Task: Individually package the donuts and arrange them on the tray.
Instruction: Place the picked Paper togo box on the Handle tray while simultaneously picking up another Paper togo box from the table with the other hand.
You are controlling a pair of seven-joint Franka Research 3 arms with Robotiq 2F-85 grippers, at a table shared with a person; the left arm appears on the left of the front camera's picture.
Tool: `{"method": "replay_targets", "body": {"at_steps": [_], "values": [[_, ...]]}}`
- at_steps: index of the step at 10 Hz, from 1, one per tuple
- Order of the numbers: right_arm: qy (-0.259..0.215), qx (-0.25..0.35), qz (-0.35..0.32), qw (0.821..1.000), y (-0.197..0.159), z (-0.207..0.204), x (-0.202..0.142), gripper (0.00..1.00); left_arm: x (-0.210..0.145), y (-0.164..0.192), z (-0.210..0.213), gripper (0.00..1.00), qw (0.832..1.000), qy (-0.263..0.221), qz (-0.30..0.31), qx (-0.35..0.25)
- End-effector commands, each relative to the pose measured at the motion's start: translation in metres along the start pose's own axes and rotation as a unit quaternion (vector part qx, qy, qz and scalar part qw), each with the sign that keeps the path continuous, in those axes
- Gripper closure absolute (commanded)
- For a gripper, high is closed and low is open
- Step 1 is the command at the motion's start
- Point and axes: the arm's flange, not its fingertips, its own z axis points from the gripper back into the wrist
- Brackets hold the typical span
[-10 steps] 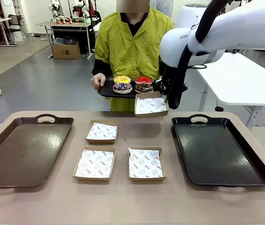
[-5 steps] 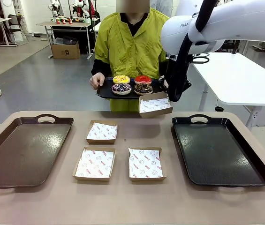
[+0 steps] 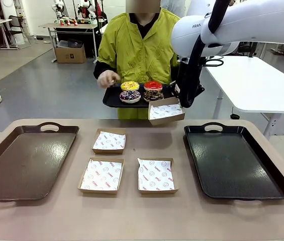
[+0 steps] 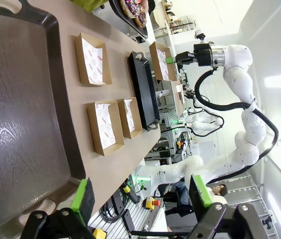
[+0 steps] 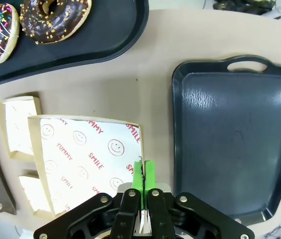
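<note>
Across the table a person holds a small black tray [image 3: 112,98] with the donuts on it: a yellow-iced donut [image 3: 130,86], a red-iced donut [image 3: 153,85] and two chocolate sprinkled donuts [image 3: 130,95] [image 3: 154,95]. My right gripper [image 3: 180,103] [image 5: 143,175] is shut on the rim of a paper-lined cardboard box [image 3: 166,111] [image 5: 83,154], held in the air just below and to the right of the donuts. The sprinkled donuts [image 5: 55,14] lie above that box in the right wrist view. My left gripper [image 4: 141,195] is open with nothing between its fingers, above the near end of the left tray [image 4: 21,99].
On the table lie a brown tray [image 3: 26,160] at the left and a black tray [image 3: 234,160] [image 5: 234,134] at the right. Three open lined boxes [image 3: 109,141] [image 3: 101,175] [image 3: 155,174] sit between them. One of the person's hands [image 3: 109,78] hovers over the donut tray's left end.
My right gripper carried the box slightly right and up, closer to the donut tray. The person's hand came off the tray's left edge and rose above it.
</note>
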Motion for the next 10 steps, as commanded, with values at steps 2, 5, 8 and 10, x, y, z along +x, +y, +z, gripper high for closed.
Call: {"method": "replay_targets", "body": {"at_steps": [2,5,8,10], "values": [[0.000,0.002,-0.003,1.000,-0.0027,-0.0016,-0.0056,1.00,-0.0006,-0.0008,0.0013,0.00,1.000,-0.004,-0.002,0.002],[0.000,0.002,-0.003,1.000,-0.0027,-0.0016,-0.0056,1.00,-0.0006,-0.0008,0.0013,0.00,1.000,-0.004,-0.002,0.002],[0.000,0.002,-0.003,1.000,-0.0027,-0.0016,-0.0056,1.00,-0.0006,-0.0008,0.0013,0.00,1.000,-0.004,-0.002,0.002],[0.000,0.002,-0.003,1.000,-0.0027,-0.0016,-0.0056,1.00,-0.0006,-0.0008,0.0013,0.00,1.000,-0.004,-0.002,0.002]]}}
